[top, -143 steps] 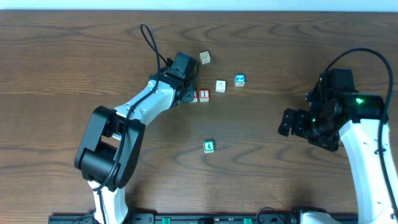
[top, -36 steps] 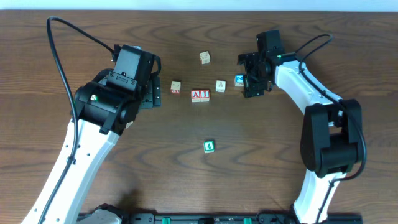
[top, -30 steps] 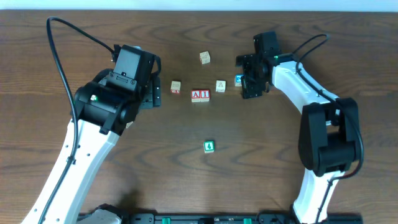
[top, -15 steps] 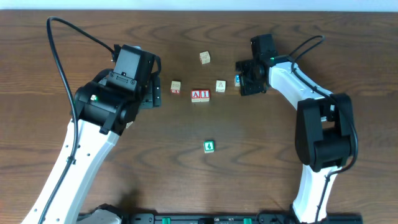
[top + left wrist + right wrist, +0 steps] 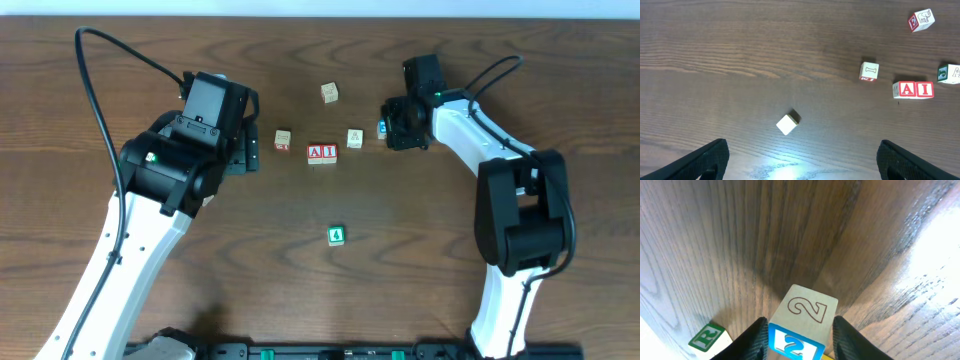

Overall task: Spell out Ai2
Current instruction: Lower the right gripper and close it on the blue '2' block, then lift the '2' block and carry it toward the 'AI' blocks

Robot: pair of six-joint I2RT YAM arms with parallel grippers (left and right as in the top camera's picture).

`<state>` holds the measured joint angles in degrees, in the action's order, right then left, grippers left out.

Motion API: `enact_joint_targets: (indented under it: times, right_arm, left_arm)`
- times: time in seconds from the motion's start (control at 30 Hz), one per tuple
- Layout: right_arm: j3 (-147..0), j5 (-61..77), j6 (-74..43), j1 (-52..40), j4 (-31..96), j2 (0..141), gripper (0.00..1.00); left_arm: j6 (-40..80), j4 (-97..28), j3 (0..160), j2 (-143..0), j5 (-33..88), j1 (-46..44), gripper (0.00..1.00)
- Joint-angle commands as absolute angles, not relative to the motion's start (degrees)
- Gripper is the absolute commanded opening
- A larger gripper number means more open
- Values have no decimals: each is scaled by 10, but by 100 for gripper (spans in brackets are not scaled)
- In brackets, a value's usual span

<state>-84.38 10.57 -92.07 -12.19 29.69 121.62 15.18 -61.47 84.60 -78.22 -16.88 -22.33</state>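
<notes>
The red-lettered A and I blocks (image 5: 321, 152) sit side by side on the table, also seen in the left wrist view as the A and I blocks (image 5: 913, 89). The blue-edged 2 block (image 5: 802, 317) stands on the wood with my right gripper (image 5: 799, 341) shut on it, one finger against each side. From overhead the right gripper (image 5: 392, 128) covers most of the 2 block (image 5: 383, 129), right of the pair. My left gripper (image 5: 800, 165) hangs open above bare wood, well left of the blocks, holding nothing.
Loose blocks lie around: a green R block (image 5: 710, 337) just beside the 2, a tan block (image 5: 283, 139), another tan block (image 5: 329, 93) farther back, a green block (image 5: 336, 236) nearer the front, and a small white cube (image 5: 788, 123).
The right gripper slid a little left over the 2 block and its jaws closed from wide open onto the block's sides. The left arm stayed still.
</notes>
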Motion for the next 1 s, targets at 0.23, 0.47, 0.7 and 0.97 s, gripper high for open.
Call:
enact_joint_targets:
  times: [0.23, 0.47, 0.7, 0.97]
  right_arm:
    - [-855, 92, -882, -128, 297, 1220, 31]
    - [-855, 88, -815, -127, 285, 1220, 23]
    - [-890, 88, -688, -127, 296, 1218, 20]
    - [-1083, -11, -477, -130, 510, 1217, 15]
  left_arm:
    - [154, -615, 849, -777, -169, -222, 95]
    - [155, -615, 849, -777, -169, -222, 95]
    - [155, -618, 849, -777, -167, -222, 96]
    - [165, -622, 849, -777, -164, -222, 95]
